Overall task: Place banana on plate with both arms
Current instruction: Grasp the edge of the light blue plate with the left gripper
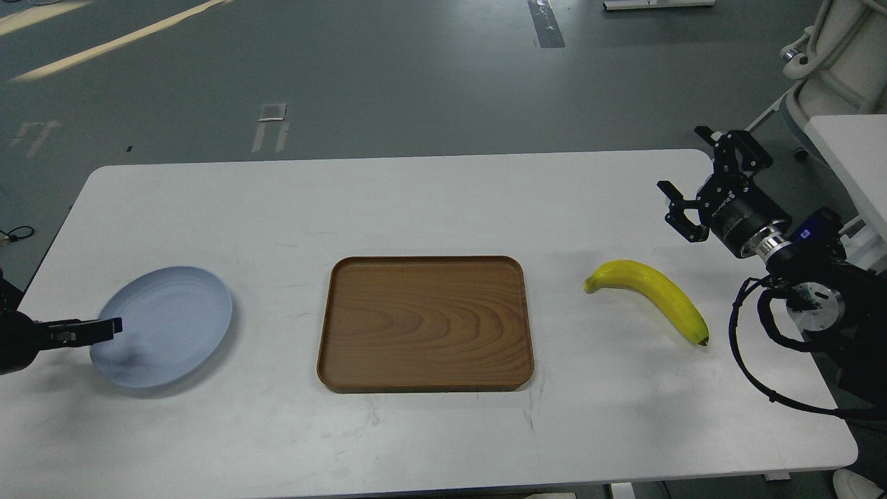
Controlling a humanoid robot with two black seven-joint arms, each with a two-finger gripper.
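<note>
The yellow banana (651, 294) lies on the white table (429, 201) at the right, with its greenish stem end pointing left. The pale blue plate (163, 326) sits at the left. My right gripper (689, 184) is open and empty, above the table behind and to the right of the banana. My left gripper (104, 327) comes in low from the left edge, its tip at the plate's left rim. It is seen edge-on, so its fingers cannot be told apart.
A rectangular brown wood-grain tray (425, 322) lies in the middle of the table between plate and banana. Black cables (755, 360) hang from my right arm near the table's right edge. A white table and a pale chair stand beyond the right end.
</note>
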